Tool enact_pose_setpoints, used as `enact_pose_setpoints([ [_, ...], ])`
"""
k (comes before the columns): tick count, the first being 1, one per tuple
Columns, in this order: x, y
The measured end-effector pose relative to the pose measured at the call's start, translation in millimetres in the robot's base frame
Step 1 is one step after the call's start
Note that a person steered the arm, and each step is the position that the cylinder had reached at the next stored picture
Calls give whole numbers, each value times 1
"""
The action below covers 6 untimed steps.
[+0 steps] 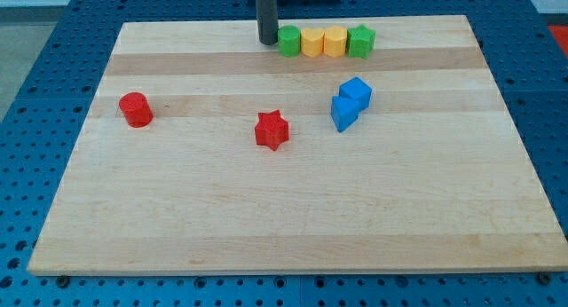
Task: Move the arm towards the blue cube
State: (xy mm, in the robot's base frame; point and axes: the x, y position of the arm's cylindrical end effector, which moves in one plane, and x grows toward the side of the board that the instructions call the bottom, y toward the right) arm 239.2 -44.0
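Note:
The blue cube [356, 91] sits right of the board's centre, touching a second blue block [343, 113] just below and left of it. My tip [268, 42] is near the view's top, just left of a green round block [289, 41]. The tip is well above and to the left of the blue cube, apart from it.
A row runs right from the tip: the green round block, two yellow blocks [312, 42] [335, 41], and a green star [360, 42]. A red star [272, 129] lies at the centre. A red cylinder [136, 109] is at the left. The wooden board [177, 218] lies on a blue pegboard.

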Motion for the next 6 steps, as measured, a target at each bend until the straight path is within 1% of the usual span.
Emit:
enact_pose_setpoints([
  [1, 15, -11],
  [2, 42, -27],
  [3, 77, -31],
  [4, 92, 17],
  [5, 92, 79],
  [6, 92, 123],
])
